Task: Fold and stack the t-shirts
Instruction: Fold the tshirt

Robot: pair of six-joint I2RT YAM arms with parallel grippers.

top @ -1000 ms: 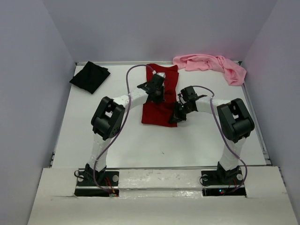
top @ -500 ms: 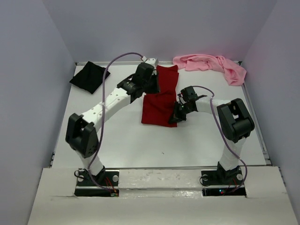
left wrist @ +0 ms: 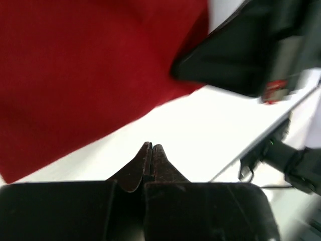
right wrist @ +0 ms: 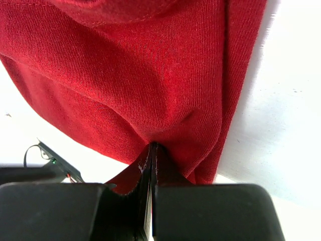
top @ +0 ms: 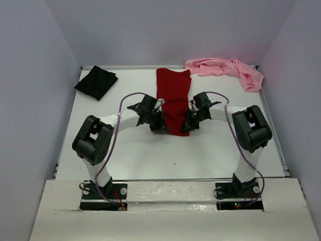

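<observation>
One dark red shirt [top: 173, 98] is lying midway along the table's [top: 125, 155] far edge, with the black shirt [top: 96, 83] in the far left corner and the pink shirt [top: 225, 68] far right. The right gripper [right wrist: 153, 146] is clamping the red shirt's near edge; the left gripper [left wrist: 151, 147] is moving above the table, closed, empty, beside it.

The dark red t-shirt [right wrist: 125, 75] is finely ribbed knit cloth, matt, with a stitched hem. The desk [top: 150, 155] is smooth and white. At 10 o'clock the black t-shirt [top: 96, 83] is matt cloth; at 1 o'clock the pink t-shirt [top: 225, 70] is soft and rumpled.
</observation>
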